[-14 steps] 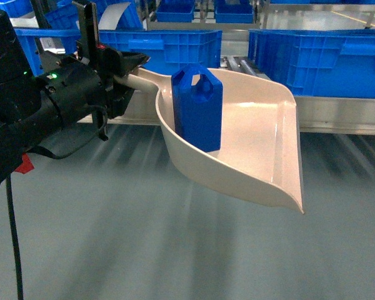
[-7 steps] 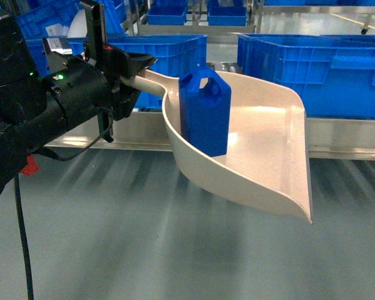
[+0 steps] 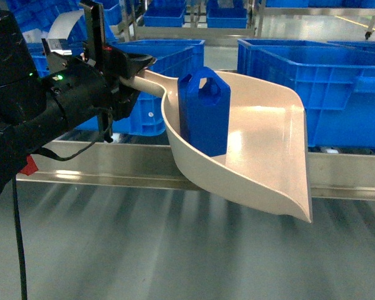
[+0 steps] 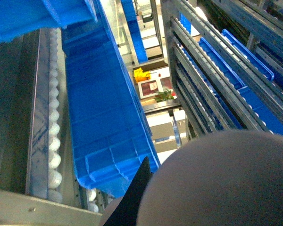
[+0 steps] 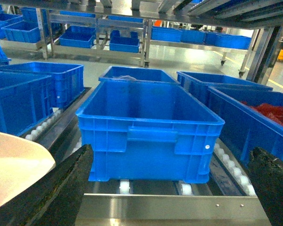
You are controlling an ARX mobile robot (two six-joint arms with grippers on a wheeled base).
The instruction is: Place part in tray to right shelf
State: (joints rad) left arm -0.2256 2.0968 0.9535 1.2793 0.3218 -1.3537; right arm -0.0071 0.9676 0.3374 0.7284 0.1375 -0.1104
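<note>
While its black jaws are clamped on the narrow tapered end, the left gripper (image 3: pixel 122 72) holds the large cream plastic dustpan-shaped tray (image 3: pixel 262 156) up in the air, its wide flat lip tilted down toward the lower right in the head view. The small bright-blue plastic part (image 3: pixel 204 112), shaped like a mini jerrycan with a loop handle on top, stands upright inside the tray, leaning against its near side wall. Behind the tray runs the flat front rail of the stainless-steel right shelf (image 3: pixel 112 172), with large blue plastic crates (image 3: pixel 334 90) resting on its lanes of small white rollers (image 4: pixel 53 141). In the right wrist view, the right gripper (image 5: pixel 170 188) has its two black fingers (image 5: pixel 61 188) spread wide apart, holding nothing, facing a blue crate on the shelf.
</note>
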